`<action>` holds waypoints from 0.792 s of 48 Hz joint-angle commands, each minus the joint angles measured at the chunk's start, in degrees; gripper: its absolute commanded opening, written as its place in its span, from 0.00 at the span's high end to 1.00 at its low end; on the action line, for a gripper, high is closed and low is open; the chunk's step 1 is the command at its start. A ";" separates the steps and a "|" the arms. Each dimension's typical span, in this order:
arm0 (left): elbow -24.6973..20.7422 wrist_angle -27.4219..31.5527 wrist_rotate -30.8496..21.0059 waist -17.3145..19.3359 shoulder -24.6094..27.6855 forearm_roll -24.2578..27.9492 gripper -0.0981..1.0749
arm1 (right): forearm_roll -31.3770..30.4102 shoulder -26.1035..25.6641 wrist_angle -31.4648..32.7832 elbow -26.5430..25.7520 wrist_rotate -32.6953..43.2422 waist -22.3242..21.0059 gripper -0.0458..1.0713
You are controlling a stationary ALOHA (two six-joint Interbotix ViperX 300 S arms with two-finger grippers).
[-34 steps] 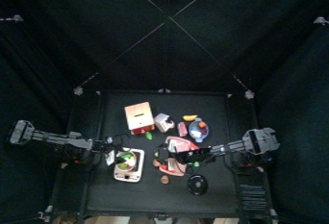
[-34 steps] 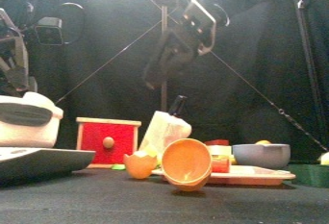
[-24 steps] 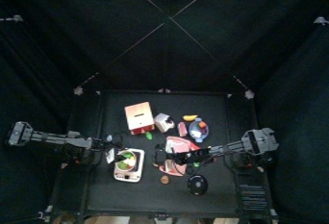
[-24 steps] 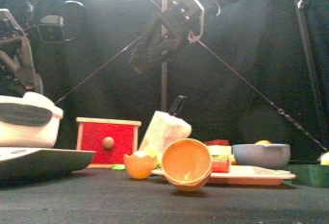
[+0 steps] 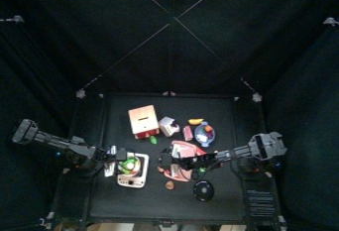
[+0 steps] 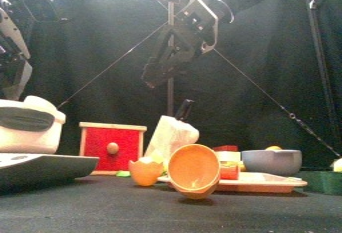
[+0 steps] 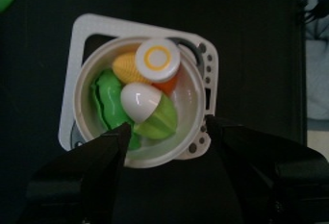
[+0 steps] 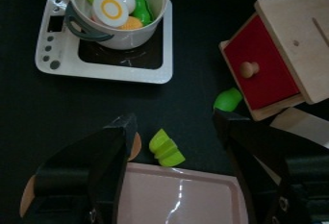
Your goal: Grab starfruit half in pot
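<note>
Two hands in play, but yours to watch is the left hand [image 7: 164,141]: jaws spread wide, nothing between them, hovering straight above the pot [image 7: 139,98]. Pot sits on a white square stove base [image 7: 90,36], near the front-left of the bench [image 5: 99,126] in the top view.

Inside the pot you see an egg slice with a yellow yolk [image 7: 157,58], a yellow-orange piece beside it, a pale whitish lump in the middle, and green pieces along the rim nearest the jaws. The starfruit half [image 7: 157,124] looks like the bright yellow-green chunk at that near rim, partly under the whitish lump; which green piece is the starfruit you can't fully settle from here. A darker green leaf-like piece [image 7: 108,105] lies along the side wall.

Right hand [image 8: 176,132] also stands apart, empty, over open bench with a loose green chunk [image 8: 166,146] between its jaws' lines and a pink tray [image 8: 180,194] just beyond; the red box [image 8: 276,60] is off to one side. It looks parked, not part of this grab.

Step in hand, as a judgement: pre-grasp, aligned over the pot, descent not yet done. Next move calls for going down into the pot, jaws straddling the yellow-green chunk only, clear of the rim and the egg slice, then closing.
</note>
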 commanded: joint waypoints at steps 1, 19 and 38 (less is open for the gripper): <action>-1.93 1.41 0.09 -0.09 1.58 -0.70 0.10 | 0.18 -0.97 0.00 -0.53 0.09 -0.18 0.11; -1.67 -0.70 -0.09 0.00 2.90 -7.47 0.10 | 0.53 0.00 0.00 -0.62 0.09 -0.18 0.11; -1.32 -1.49 -0.35 6.15 6.42 -15.47 0.10 | 0.53 0.35 0.00 -0.62 0.00 -0.26 0.11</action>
